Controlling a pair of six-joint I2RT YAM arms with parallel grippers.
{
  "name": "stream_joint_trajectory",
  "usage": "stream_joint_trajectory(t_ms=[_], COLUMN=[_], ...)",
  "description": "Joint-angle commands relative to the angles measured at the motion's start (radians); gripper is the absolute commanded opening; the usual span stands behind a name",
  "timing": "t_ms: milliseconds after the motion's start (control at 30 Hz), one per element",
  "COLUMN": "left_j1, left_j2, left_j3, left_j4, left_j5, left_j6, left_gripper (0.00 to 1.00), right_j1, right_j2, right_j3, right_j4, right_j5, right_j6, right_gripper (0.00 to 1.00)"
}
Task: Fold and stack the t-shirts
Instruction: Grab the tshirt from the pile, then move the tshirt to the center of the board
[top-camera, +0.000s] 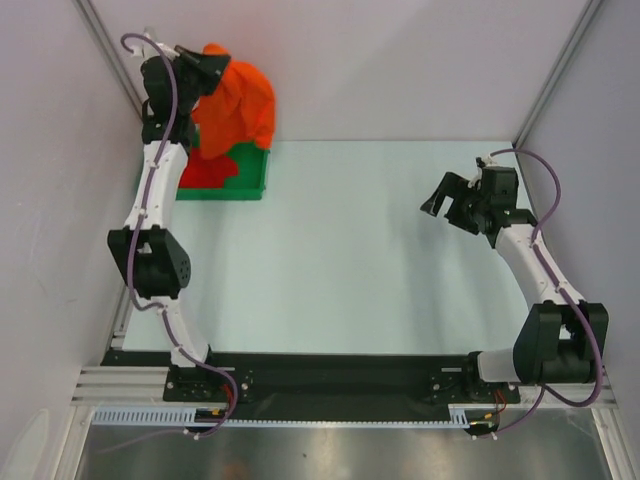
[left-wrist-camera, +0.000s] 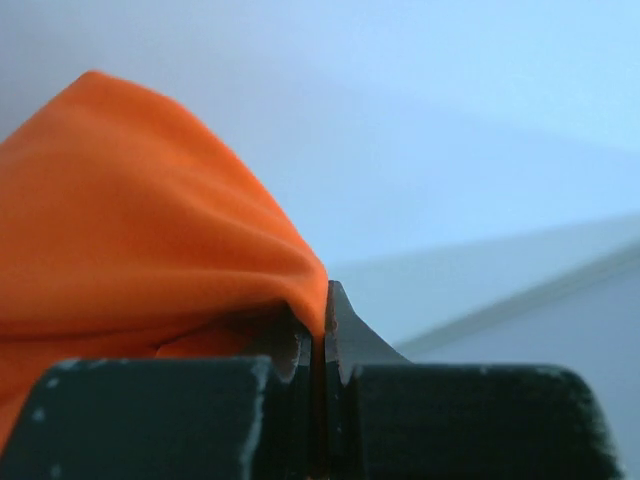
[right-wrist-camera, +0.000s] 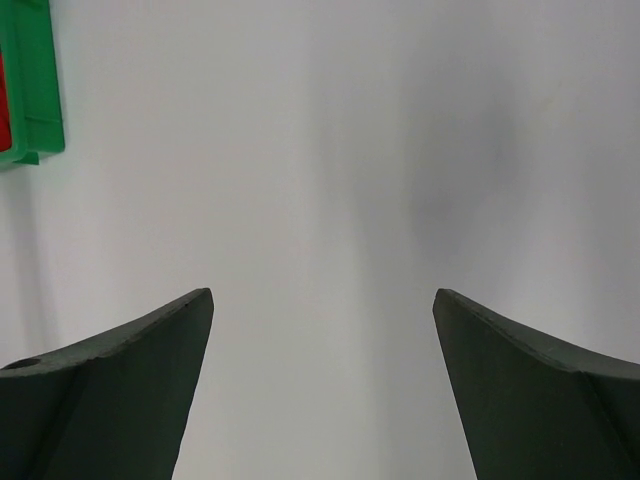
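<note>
My left gripper (top-camera: 208, 62) is shut on the bright orange t-shirt (top-camera: 245, 100) and holds it lifted above the green tray (top-camera: 262, 172) at the far left. In the left wrist view the orange cloth (left-wrist-camera: 130, 220) is pinched between the closed jaws of the left gripper (left-wrist-camera: 322, 310). The deeper red t-shirt (top-camera: 205, 170) lies in the tray below it. My right gripper (top-camera: 450, 205) is open and empty over the bare table at the right; in its wrist view the right gripper (right-wrist-camera: 322, 310) has its fingers wide apart.
The tray stands against the back left corner by the wall; its edge shows in the right wrist view (right-wrist-camera: 30, 90). A pale table surface (top-camera: 340, 260) spans the middle. Walls close in on the left, back and right.
</note>
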Motion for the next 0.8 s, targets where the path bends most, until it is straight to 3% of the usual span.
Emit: stream_joint_trajectory(t_ms=[0,133,233,267,367,400,433,533,633,767], left_j1=[-0.11,-0.226,-0.29,-0.294,-0.29,-0.282,-0.277,-0.274,-0.276,-0.306], left_j2=[-0.206,-0.35,-0.474,-0.547,-0.673,-0.754,-0.798,-0.924,-1.008,-0.952], left_j3=[-0.064,-0.192,-0.431,-0.599,-0.911,-0.97,-1.014,-1.12,-1.2,-1.193], left_j4=[0.058,-0.067,-0.108,-0.11,-0.166,-0.192,-0.264,-0.408,-0.429,-0.368], left_j5=[0.078,0.048,0.034,0.036,-0.053,-0.08,-0.117,-0.205,-0.211,-0.156], left_j6=[-0.019,0.084,0.145,0.145,0.178,0.205,0.275,0.374,0.415,0.415], left_gripper=[0.0,0.0,0.03,0.08,0.43,0.66,0.75,0.8,0.79,0.75], right_j1=[0.035,0.067,0.085,0.09,0.101,0.102,0.108,0.127,0.144,0.188], right_j2=[0.025,0.024,0.001,-0.015,-0.044,-0.05,-0.053,-0.072,-0.056,0.014], right_j3=[0.086,0.111,0.099,0.092,0.068,0.062,0.048,0.016,-0.024,-0.026], right_j4=[-0.098,-0.147,-0.164,-0.175,-0.217,-0.231,-0.244,-0.279,-0.282,-0.294], right_j5=[-0.025,-0.037,-0.054,-0.058,-0.078,-0.098,-0.106,-0.121,-0.133,-0.19], right_j6=[0.054,0.056,0.056,0.053,0.028,0.018,0.007,-0.03,-0.042,-0.042], right_gripper=[1.0,1.0,1.0,1.0,0.99,1.0,1.0,1.0,1.0,0.96])
